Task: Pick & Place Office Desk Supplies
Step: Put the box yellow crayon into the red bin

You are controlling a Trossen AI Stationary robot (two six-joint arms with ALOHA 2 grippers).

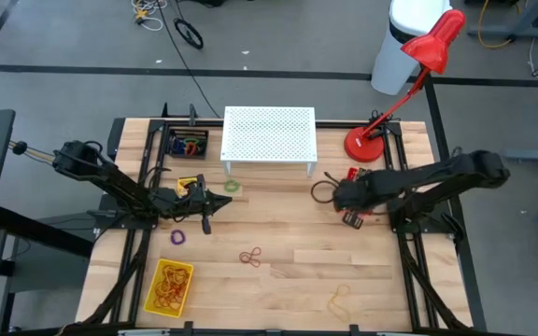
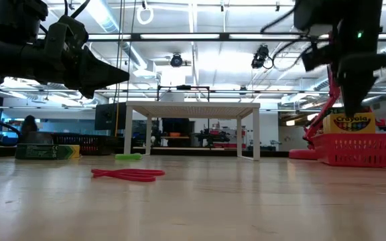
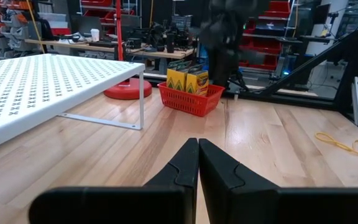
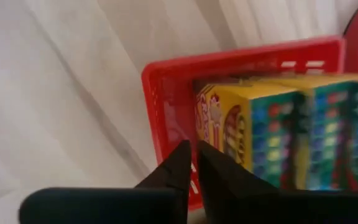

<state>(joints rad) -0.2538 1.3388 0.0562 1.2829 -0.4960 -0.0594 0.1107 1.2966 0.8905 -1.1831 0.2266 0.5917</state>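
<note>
1. The right gripper (image 4: 190, 163) hangs over the near wall of the red basket (image 4: 166, 99), where crayon boxes (image 4: 272, 134) stand upright. Its fingers (image 4: 219, 180) are nearly together with a thin gap; nothing shows between them, though they sit just at the wall and may touch it.
2. To do this step well, it seems best to lift clear of the wall before travelling, so the basket is not dragged across the table (image 1: 362, 271).
3. The left gripper (image 3: 197, 163) waits mid-table, fingers closed and empty.
4. Supplies left out: red bands (image 1: 250, 256), a purple loop (image 1: 177, 238), a tan band (image 1: 340, 299) and a crayon box (image 1: 189, 184) beside the left gripper.
</note>
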